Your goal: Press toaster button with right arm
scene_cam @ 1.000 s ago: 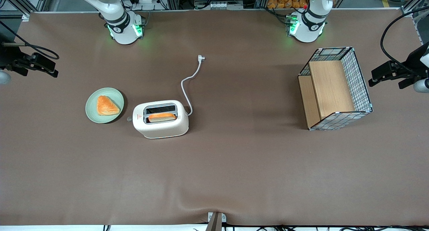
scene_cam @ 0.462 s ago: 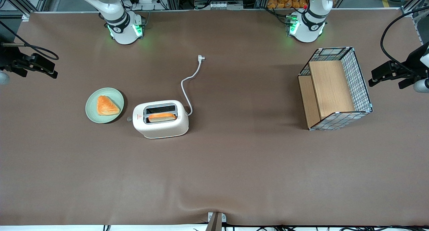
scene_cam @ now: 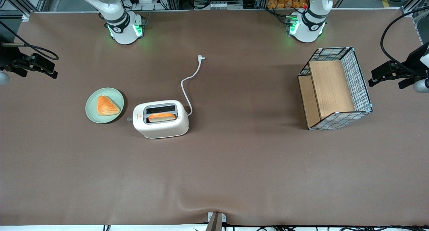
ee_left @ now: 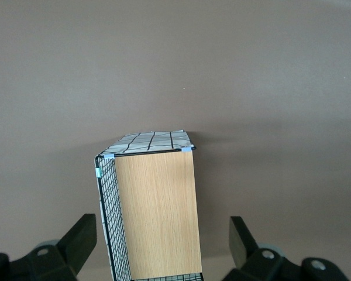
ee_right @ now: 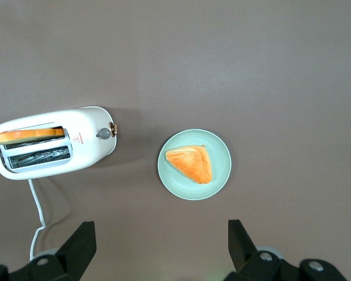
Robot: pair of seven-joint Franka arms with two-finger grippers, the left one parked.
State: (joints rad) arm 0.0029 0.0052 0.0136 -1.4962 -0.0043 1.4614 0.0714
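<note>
1. Nothing on the table has shifted since the earlier frames that I can see; toaster [scene_cam: 161, 119], plate [scene_cam: 104, 105] and cord [scene_cam: 189, 83] sit where they were; the gripper [scene_cam: 28, 65] at the working arm's end of the table nudged only slightly a second ago and has held since.
2. My gripper [ee_right: 161, 246] hangs high above the table, looking straight down; its two black fingers [ee_right: 79, 243] are spread wide with nothing between them; it touches nothing.
3. Toaster [ee_right: 51, 141] stands upright on the brown table [scene_cam: 234, 170], roughly mid-depth, toward the working arm's end; cream-white, two slots, red triangle on top.
4. One toast slice [scene_cam: 162, 117] sits in the slot nearer the front camera; the other slot looks empty.
5. Button [ee_right: 104, 133], a small grey knob, sticks out from the toaster's narrow end that faces the plate; in the front view I see it as a tiny grey nub [scene_cam: 129, 118] between toaster and plate.
6. Green plate [ee_right: 194, 164] lies just beside the toaster, apart from it; a triangular orange pastry [ee_right: 190, 164] rests on it.
7. White cord runs from the toaster away from the front camera, plug [scene_cam: 201, 58] lying loose on the table.
8. Wire basket [scene_cam: 358, 80] with wooden panels stands well apart, toward the parked arm's end.
</note>
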